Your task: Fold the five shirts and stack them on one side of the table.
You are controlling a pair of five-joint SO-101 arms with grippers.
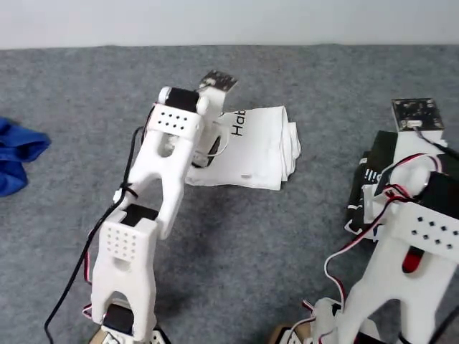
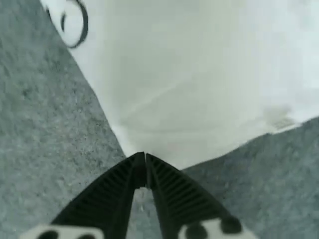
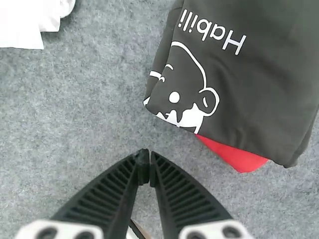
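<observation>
- The surface (image 1: 251, 244) is covered in grey felt-like cloth, and both arms stand at its near edge.
- A folded white shirt (image 1: 258, 147) lies near the middle of the surface, with black lettering on its upper face and its layers bunched along the right edge.
- The left arm (image 1: 161, 172) stretches out over the left part of the white shirt.
- In the left wrist view, the left claw (image 2: 145, 160) has its two fingers pressed together, tips right at the edge of the white shirt (image 2: 199, 79). Whether any cloth is pinched between them cannot be told.
- A folded black shirt (image 3: 249, 74) with a white cartoon animal and white lettering lies at the right side of the surface, on top of a red shirt (image 3: 232, 155) whose corner sticks out beneath it.
- In the high view, the black shirt (image 1: 373, 172) sits partly under the right arm (image 1: 412, 236).
- The right claw (image 3: 146, 160) is closed narrow, holding nothing, above bare grey surface near the black shirt's corner.
- A crumpled blue shirt (image 1: 18, 154) lies at the far left edge, well apart from the others.
</observation>
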